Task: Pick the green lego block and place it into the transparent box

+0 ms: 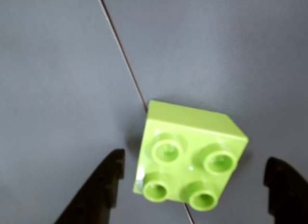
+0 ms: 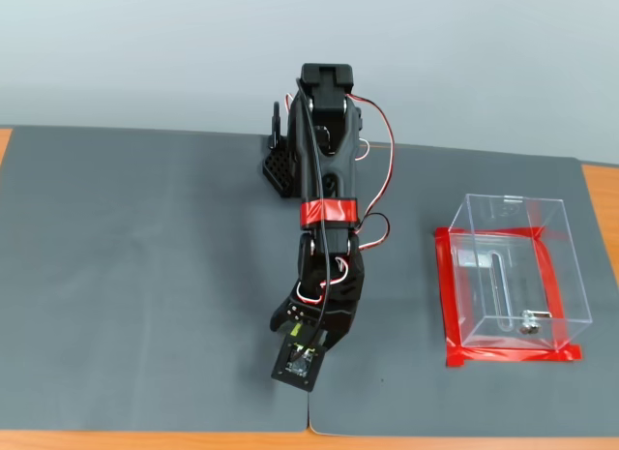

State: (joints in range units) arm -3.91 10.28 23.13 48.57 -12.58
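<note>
The green lego block (image 1: 190, 159) sits studs-up on the grey mat (image 1: 57, 79), tilted a little in the wrist view, its four round studs facing the camera. It lies right on a thin dark seam (image 1: 120, 53) that runs diagonally across the mat, passing under the block from the upper left to the lower edge. The block lies between the two dark fingers, whose tips (image 1: 108, 180) rise from the bottom of the wrist view; the jaws (image 1: 192, 178) stand wide apart, one finger just left of the block with a narrow gap, the other well off to its right, neither touching it.

In the fixed view the block itself is hidden beneath the arm (image 2: 327, 189), which reaches from its base at the far side of the desk toward the near edge, with a band of red tape around it and red and white wires looping beside it. The wrist camera (image 2: 298, 361) hangs over the seam (image 2: 309, 411) between two mat sheets near the front edge.

The transparent box (image 2: 571, 266) stands well apart to the right on the same mat, bordered by red tape (image 2: 447, 295), with a slot and a small metal bolt (image 2: 529, 324) in its base.

Orange-brown desk wood (image 2: 600, 208) shows at the right, left and near edges of the mat. Behind it is a plain pale wall (image 2: 145, 53).
</note>
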